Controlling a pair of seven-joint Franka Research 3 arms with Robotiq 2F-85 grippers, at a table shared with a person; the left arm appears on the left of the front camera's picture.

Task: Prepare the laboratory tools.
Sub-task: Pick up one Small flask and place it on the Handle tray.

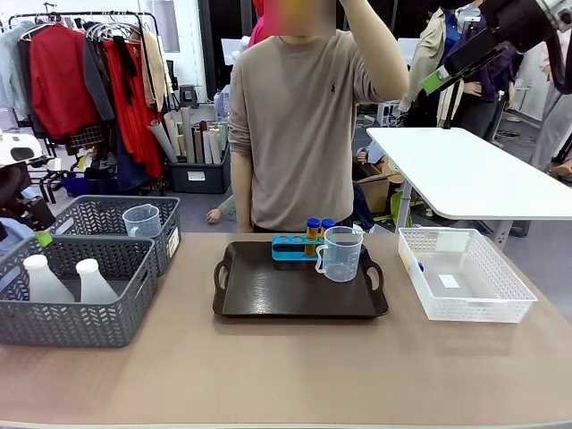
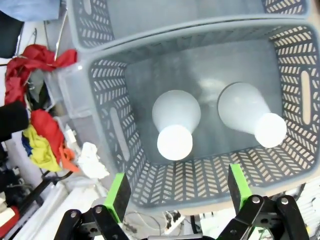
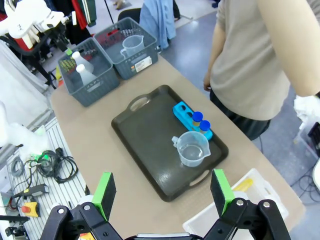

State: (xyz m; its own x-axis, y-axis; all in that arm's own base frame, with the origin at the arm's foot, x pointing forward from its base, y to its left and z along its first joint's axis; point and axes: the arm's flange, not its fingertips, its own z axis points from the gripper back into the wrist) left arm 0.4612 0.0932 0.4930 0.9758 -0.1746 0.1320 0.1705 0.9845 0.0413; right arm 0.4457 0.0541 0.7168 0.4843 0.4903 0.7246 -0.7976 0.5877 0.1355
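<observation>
Left pincer (image 2: 177,195), wide open and empty, above two flasks (image 2: 176,112) in the basket (image 2: 114,125); an off-centre descent could tip one flask onto the other. Right pincer (image 3: 162,192) likewise open, empty.

Nothing legible - the white label (image 3: 143,64) on the far grey basket (image 3: 125,70), well ahead of the right gripper (image 3: 162,189) and off to its left, carries print too small to read.

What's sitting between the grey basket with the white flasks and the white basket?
In the front view, the dark tray, carrying the beaker and tube rack.
</observation>
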